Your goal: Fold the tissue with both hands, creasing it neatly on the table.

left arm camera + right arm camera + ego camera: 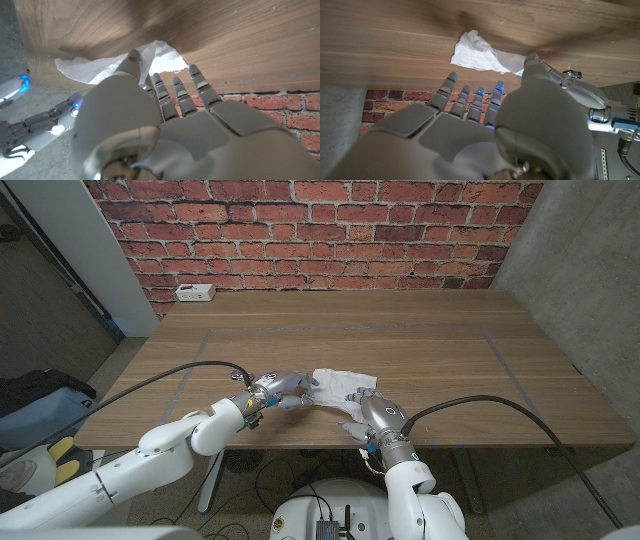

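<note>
A crumpled white tissue (338, 383) lies on the wooden table (420, 340) near its front edge. My left hand (280, 391) is at the tissue's left edge. In the left wrist view its thumb (132, 59) lies against the tissue (95, 70) with the fingers (159, 86) close beside it, and that edge looks pinched and lifted. My right hand (366, 413) sits at the tissue's near right corner. In the right wrist view its thumb (532, 62) is clear of the tissue (475, 50), and the fingers (465, 95) stay straight and apart from it.
A white power strip (194, 292) sits at the table's far left corner, below the brick wall. Faint tape lines (350, 330) mark a rectangle on the tabletop. The table's front edge (300, 446) runs just below both hands.
</note>
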